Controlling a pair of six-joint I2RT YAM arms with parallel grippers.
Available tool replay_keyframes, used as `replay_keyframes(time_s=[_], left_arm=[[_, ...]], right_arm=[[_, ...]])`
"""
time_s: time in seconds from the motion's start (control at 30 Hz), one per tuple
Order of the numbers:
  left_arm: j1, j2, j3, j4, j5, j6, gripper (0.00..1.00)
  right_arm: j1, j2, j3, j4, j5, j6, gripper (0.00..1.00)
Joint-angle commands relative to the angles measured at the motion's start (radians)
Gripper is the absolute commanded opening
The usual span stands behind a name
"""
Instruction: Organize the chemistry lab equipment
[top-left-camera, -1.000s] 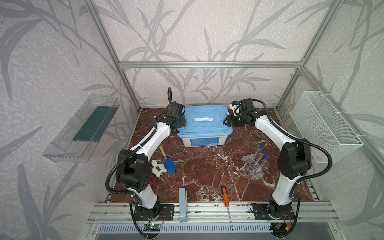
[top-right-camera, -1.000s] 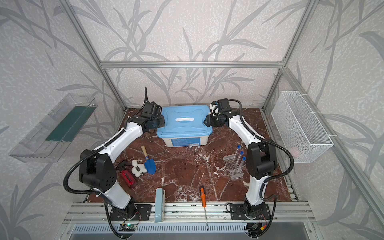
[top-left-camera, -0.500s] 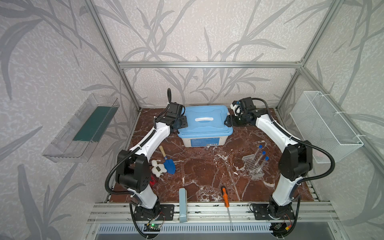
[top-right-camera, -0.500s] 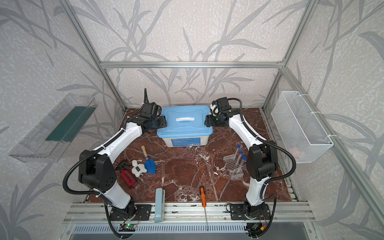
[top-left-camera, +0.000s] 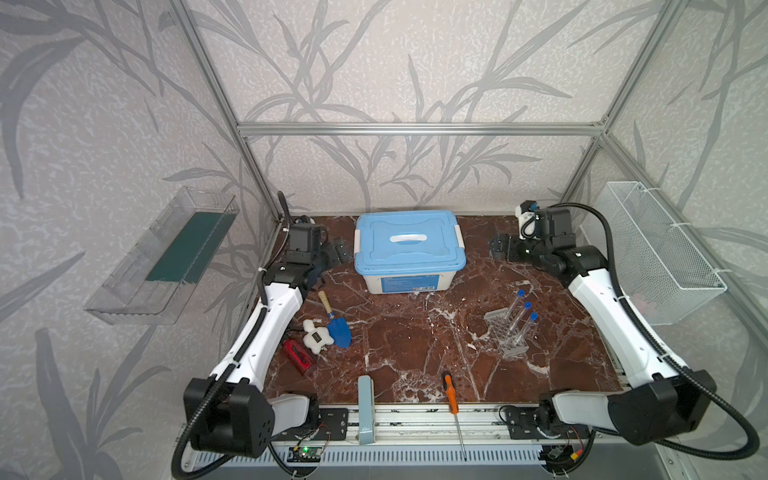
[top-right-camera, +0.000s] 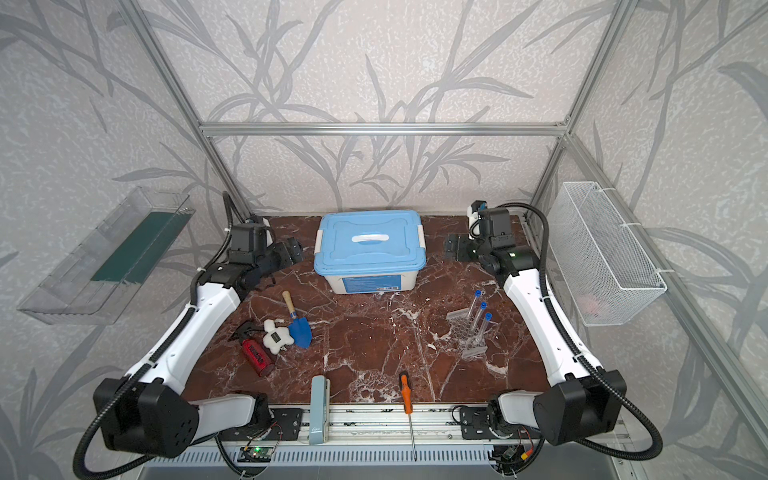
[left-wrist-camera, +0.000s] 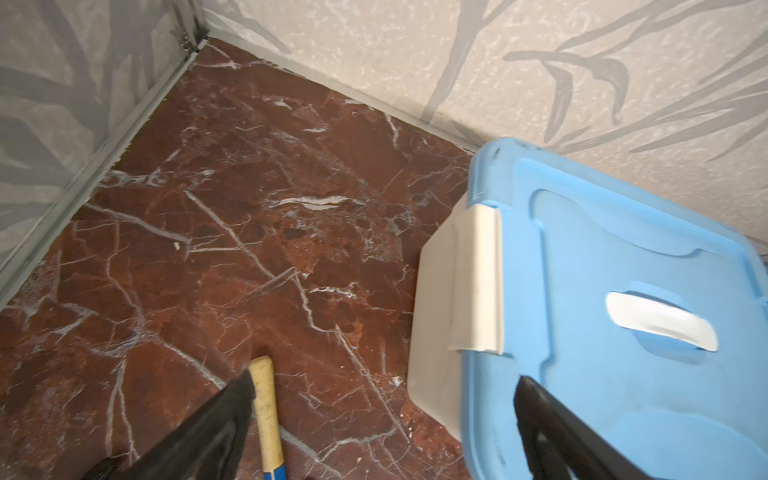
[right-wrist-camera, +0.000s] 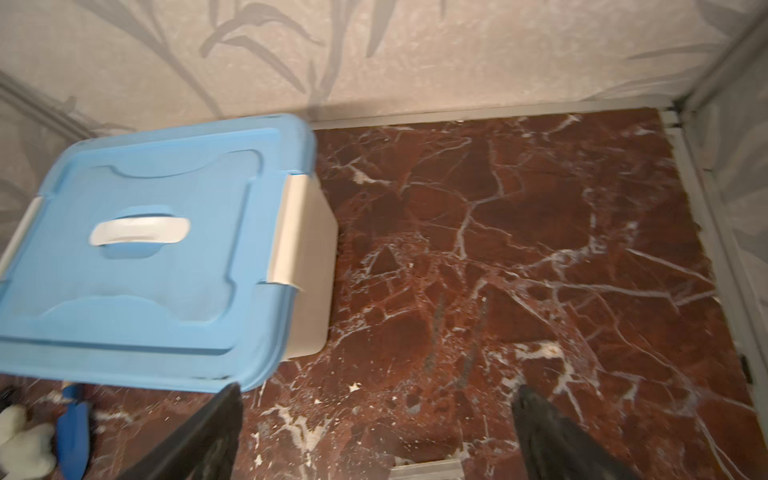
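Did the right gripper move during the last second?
Yes. The right gripper has pulled back rightward from the blue-lidded box. Earlier it sat at the box's right latch; now bare table separates them.

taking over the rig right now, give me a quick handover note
Left gripper: open, empty, just left of the box, not touching.
Right gripper: open, empty, off the box's right side.
Things: three tubes stand in the rack, right of centre on the table. Box is shut; contents hidden. No other lab gear in view.
Done: tubes racked, box closed.
Left: perhaps stowing the rack; trowel and screwdriver likely stay out.
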Motion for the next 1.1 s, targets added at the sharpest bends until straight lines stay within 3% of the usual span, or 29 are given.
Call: replay_keyframes(time_s=[0.0,0.17,0.3,0.43,0.6,0.73,0.9,1.07], left_arm=[[0.035,-0.002,-0.082,0.059,-0.051,-0.043,0.99],[0.045,0.013,-0.154,0.123,-0.162,-0.038,0.99],[0.065,0.062,-0.154,0.133,-0.419,0.075,1.00],[0.099,0.119,-0.156,0.135,-0.452,0.085,0.99],[0.103,0.137,-0.266,0.342,-0.392,0.169,0.99],[0.118,0.158,-0.359,0.546,-0.371,0.262,0.93],[0.171,0.192,-0.466,0.792,-0.215,0.262,0.93],[0.184,0.261,-0.499,0.925,-0.176,0.297,0.93]], right_arm=[[-0.098,0.011,-0.093,0.030,0.068,0.056,0.99],[-0.170,0.039,-0.218,0.181,0.077,0.031,0.99],[-0.187,0.086,-0.280,0.278,0.146,0.011,0.99],[-0.223,0.157,-0.276,0.291,0.122,0.032,0.99],[-0.227,0.238,-0.281,0.361,0.116,0.017,0.99],[-0.228,0.261,-0.339,0.489,0.095,0.022,0.99],[-0.225,0.228,-0.500,0.766,0.066,-0.011,0.99],[-0.225,0.189,-0.549,0.831,0.045,-0.061,0.99]])
